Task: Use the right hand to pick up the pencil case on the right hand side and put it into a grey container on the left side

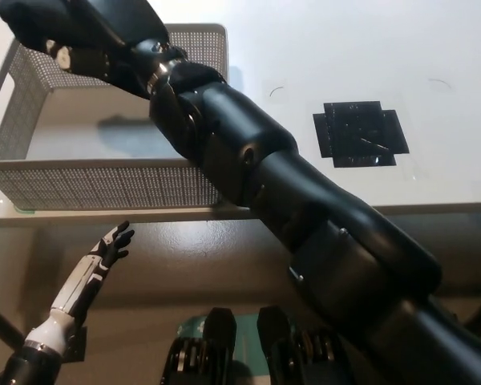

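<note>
Reaching diagonally across the picture from the bottom right, the black right arm (289, 200) is stretching over the white table (361, 48) and is ending at the right hand (80, 44), which is hanging above the far left part of the grey container (104, 172). The hand is wrapping around a dark shape, the pencil case (72, 16), which is sitting at the top left of the view over the basket's back wall; how tightly the fingers are closing on it is hard to make out, since hand and case are both black and are merging together. Below the hand, a soft shadow is lying on the basket's pale floor. The perforated basket is standing on the left side of the table, its front wall running along the table's near edge. To the right of the arm, a black square marker (359, 133) is lying flat on the tabletop, well apart from the basket. The white left hand (112, 241) is resting low at the lower left, below the table edge, its fingers spread and holding nothing.
</note>
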`<action>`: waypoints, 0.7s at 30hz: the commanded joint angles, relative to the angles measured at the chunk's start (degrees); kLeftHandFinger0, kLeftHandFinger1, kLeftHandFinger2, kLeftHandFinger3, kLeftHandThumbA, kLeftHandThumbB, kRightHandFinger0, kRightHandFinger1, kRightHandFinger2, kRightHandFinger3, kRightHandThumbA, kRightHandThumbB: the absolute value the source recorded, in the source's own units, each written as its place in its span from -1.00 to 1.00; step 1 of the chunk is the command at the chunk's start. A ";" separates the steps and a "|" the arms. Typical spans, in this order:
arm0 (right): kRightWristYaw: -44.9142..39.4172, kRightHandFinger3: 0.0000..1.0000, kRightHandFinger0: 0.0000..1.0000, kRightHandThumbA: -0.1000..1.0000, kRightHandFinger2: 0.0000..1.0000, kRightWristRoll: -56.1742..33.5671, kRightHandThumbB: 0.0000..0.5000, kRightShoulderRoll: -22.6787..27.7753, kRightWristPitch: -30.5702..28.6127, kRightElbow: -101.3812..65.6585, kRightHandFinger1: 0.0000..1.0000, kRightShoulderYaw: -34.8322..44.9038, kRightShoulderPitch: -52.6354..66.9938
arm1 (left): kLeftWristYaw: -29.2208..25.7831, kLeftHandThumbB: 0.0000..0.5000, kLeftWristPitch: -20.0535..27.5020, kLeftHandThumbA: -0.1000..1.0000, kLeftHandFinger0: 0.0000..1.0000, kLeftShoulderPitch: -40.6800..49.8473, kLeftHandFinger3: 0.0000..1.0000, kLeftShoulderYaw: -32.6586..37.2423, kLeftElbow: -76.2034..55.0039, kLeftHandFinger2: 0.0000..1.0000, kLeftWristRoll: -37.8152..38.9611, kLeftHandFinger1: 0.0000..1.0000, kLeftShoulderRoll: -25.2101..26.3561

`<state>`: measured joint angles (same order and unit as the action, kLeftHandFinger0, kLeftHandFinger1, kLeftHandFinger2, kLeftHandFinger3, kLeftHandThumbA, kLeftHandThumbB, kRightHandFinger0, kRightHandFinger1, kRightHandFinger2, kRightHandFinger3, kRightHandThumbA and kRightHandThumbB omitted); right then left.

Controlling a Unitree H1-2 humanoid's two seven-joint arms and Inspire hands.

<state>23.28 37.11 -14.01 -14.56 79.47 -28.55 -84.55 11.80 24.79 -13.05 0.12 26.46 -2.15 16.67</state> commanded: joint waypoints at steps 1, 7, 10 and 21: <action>0.14 0.73 -1.00 -1.00 0.51 -0.11 0.02 0.30 0.52 0.65 -0.56 -0.78 -1.08 | 0.02 0.79 1.82 1.00 1.00 -1.74 1.00 0.58 -0.60 1.00 -1.33 1.00 1.62; -1.58 0.04 -1.00 -1.00 0.19 0.16 -0.11 0.44 1.90 1.74 -0.67 -2.28 0.80 | -0.66 0.77 2.13 1.00 1.00 -1.88 1.00 0.87 -0.84 1.00 -2.61 1.00 1.62; -7.05 0.39 -0.35 -0.13 0.50 -1.47 0.02 1.04 4.50 2.25 0.00 -1.22 0.37 | -0.41 0.73 2.13 1.00 1.00 -2.38 1.00 0.82 -0.79 1.00 -2.53 1.00 1.84; -20.90 1.00 1.00 1.00 1.00 -2.90 1.00 3.62 6.59 1.62 1.00 -0.01 -0.70 | 0.18 0.80 1.88 1.00 1.00 -3.43 1.00 0.90 -0.46 1.00 -2.53 1.00 1.93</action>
<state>10.72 36.59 -11.75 -10.24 82.04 -29.55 -80.83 11.84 24.78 -13.67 0.80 26.59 -4.31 16.67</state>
